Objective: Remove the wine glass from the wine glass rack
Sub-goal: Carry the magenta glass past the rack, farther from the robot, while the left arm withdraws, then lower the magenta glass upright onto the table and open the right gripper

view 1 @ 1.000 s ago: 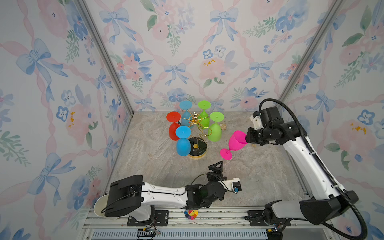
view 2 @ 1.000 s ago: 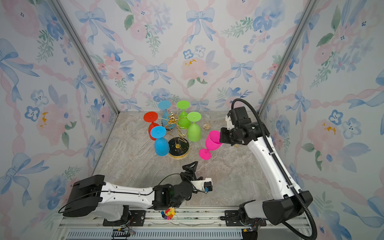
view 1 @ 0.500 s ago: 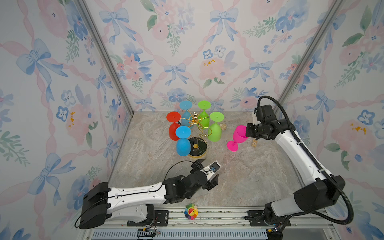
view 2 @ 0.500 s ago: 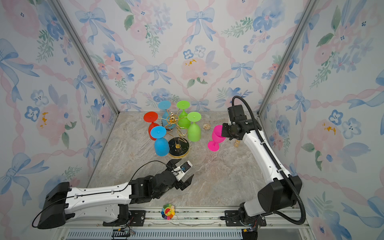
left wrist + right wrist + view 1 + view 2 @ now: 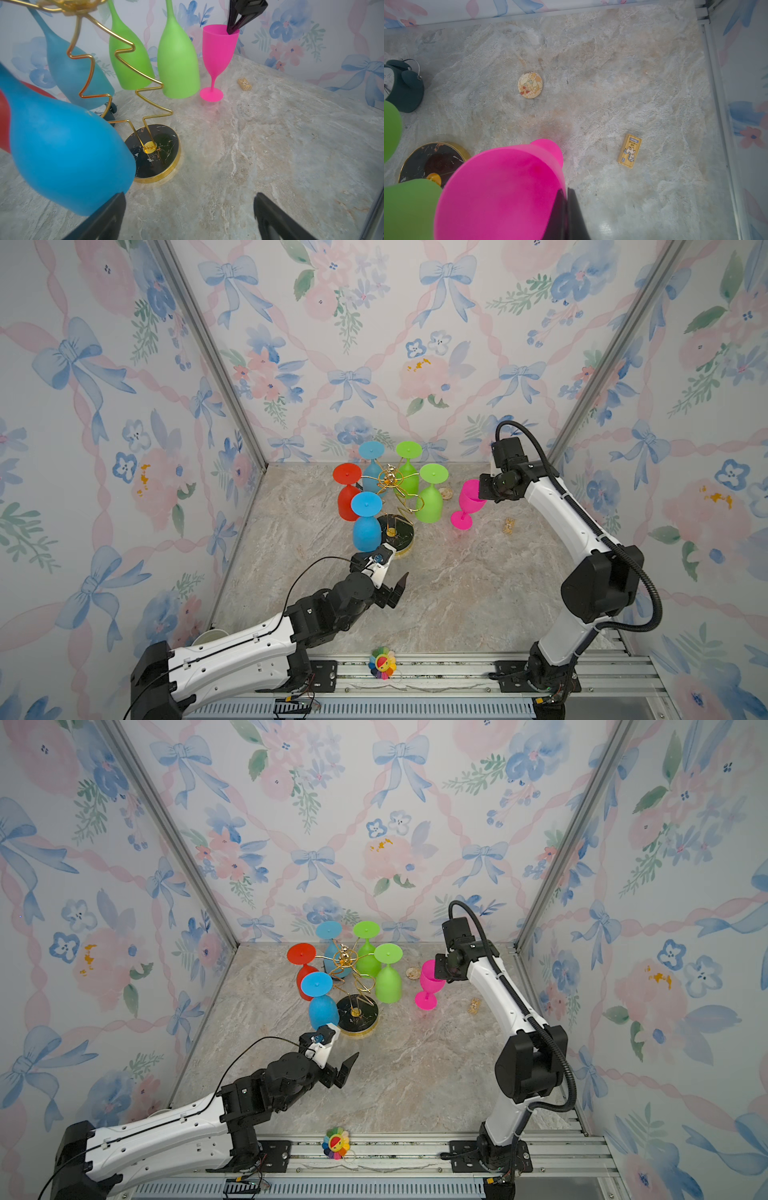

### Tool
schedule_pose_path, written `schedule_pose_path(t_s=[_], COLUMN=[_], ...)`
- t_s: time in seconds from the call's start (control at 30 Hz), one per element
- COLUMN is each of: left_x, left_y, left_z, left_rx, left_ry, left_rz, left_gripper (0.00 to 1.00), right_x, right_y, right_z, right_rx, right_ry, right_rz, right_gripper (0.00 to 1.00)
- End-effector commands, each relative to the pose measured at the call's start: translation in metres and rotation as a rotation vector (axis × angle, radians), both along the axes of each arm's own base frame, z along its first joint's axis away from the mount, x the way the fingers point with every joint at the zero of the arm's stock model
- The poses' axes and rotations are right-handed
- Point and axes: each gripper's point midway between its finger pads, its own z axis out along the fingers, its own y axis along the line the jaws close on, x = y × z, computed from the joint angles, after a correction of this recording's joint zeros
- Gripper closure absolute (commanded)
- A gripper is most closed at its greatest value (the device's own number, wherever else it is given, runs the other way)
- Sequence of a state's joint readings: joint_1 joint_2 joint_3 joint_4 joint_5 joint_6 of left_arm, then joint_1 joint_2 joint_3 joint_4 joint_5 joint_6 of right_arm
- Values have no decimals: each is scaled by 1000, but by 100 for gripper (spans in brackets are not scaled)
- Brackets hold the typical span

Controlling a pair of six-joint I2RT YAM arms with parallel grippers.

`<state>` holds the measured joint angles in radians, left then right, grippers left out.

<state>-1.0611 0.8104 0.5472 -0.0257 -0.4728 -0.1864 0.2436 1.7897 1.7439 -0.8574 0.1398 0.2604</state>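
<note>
Upright pink wine glass (image 5: 468, 502), rim pinched between closed fingers of the right gripper (image 5: 565, 209), three o'clock from the wine glass rack (image 5: 395, 506); left gripper (image 5: 189, 207) spread wide.

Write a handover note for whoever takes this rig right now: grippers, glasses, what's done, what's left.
Right gripper: shut on the rim of the pink wine glass.
Left gripper: open, empty, beside the front blue glass.
Pink wine glass: upright, clear of the wine glass rack, foot just above the table.
Hanging upside down on the rack: red glass, front blue glass, rear blue glass, front green glass, rear green glass.
Done: pink glass is off the rack.
Left: seat it on the table and release.
</note>
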Motion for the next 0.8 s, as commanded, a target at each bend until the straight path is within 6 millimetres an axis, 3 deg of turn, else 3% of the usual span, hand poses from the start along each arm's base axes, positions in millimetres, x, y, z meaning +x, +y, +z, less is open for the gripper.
schedule_pose_path(t_s=[0.0,0.27,0.77], left_x=[1,3,2], left_y=[11,17,16], left_z=[-8,-8,-3], left_rx=[-26,-35,-49], left_ry=[42,51,44], left_rz=[13,23,7], left_gripper=[2,2,2], right_x=[18,38,55], right_y=[4,24,59], right_z=[3,-13,-29], right_rx=[-7,-4,-57], right_ry=[-22,1,36], right_rz=[14,55,116], right_gripper=[100,100,100])
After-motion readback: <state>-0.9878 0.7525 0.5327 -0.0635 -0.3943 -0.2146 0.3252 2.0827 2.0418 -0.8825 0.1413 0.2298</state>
